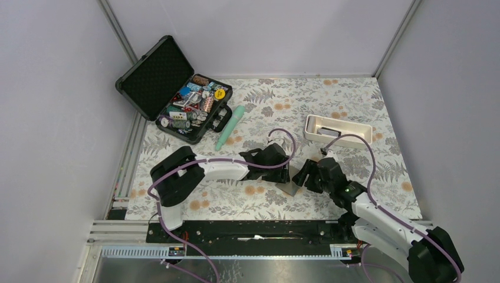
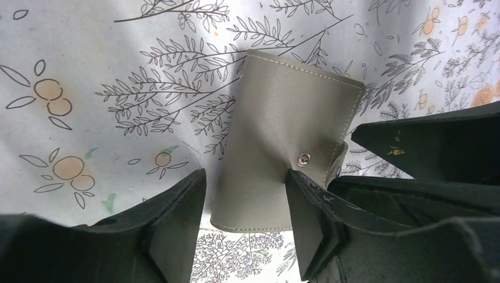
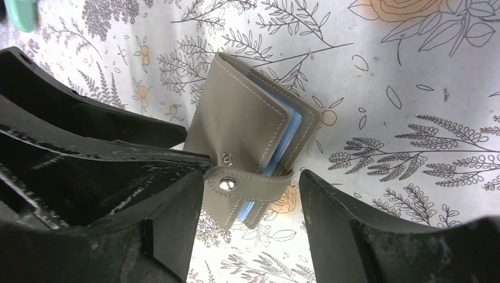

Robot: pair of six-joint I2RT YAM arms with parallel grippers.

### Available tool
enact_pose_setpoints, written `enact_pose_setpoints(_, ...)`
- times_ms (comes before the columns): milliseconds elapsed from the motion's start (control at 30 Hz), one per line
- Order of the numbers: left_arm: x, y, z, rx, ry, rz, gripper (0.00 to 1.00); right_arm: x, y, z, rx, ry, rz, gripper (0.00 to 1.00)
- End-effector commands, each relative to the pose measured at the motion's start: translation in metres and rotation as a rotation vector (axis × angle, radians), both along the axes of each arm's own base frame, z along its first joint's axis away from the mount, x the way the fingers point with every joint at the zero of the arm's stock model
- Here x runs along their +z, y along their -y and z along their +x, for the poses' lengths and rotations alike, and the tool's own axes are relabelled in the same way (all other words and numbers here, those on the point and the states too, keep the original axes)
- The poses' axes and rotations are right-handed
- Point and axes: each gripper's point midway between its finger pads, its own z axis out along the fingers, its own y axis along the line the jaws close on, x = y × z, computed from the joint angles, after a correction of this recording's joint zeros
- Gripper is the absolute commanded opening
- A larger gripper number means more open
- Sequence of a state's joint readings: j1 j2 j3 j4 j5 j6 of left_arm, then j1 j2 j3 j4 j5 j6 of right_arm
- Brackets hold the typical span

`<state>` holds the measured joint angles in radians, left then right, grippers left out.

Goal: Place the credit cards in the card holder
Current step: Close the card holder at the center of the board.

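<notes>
Card holder [image 1: 290, 187] lies on the flowered cloth [image 1: 354, 112] toward the near edge, between my left gripper [image 1: 283, 173] and right gripper [image 1: 305, 176]. From my left wrist, it sits between my fingers [image 2: 312, 236], one touching by the snap [image 2: 303, 158]; whether I clamp it I cannot tell. From my right wrist, my jaws stand apart around its buttoned strap [image 3: 250, 184], blue credit cards [image 3: 288, 132] inside.

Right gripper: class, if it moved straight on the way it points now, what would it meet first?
Most likely the card holder, which lies between the open fingers of the right gripper; depth is unclear.
</notes>
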<state>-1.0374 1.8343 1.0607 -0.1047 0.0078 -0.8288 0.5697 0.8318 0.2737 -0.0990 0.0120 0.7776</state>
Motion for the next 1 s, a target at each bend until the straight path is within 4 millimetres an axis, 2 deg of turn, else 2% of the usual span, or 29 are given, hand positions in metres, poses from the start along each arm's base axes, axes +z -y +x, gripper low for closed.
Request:
enact_pose_setpoints(0, -0.031, -0.023, -0.006, -0.007, 0.011, 0.185, 0.55, 0.006, 0.006, 0.004, -0.075, 0.032, 0.024, 0.68)
enact_pose_setpoints(133, -0.037, -0.029, -0.009, -0.008, 0.022, 0.237, 0.51, 0.009, 0.019, 0.004, -0.132, 0.059, -0.003, 0.68)
enact_pose_setpoints(233, -0.042, -0.032, -0.012, 0.004, 0.009, 0.257, 0.49, 0.010, 0.022, 0.001, -0.138, 0.064, 0.006, 0.64)
enact_pose_setpoints(467, -0.042, -0.031, -0.022, 0.047, -0.025, 0.236, 0.42, -0.003, 0.003, -0.012, -0.050, 0.012, 0.083, 0.55)
enact_pose_setpoints(967, -0.048, -0.027, -0.029, 0.042, -0.049, 0.226, 0.42, -0.003, -0.003, -0.005, -0.039, 0.031, 0.094, 0.54)
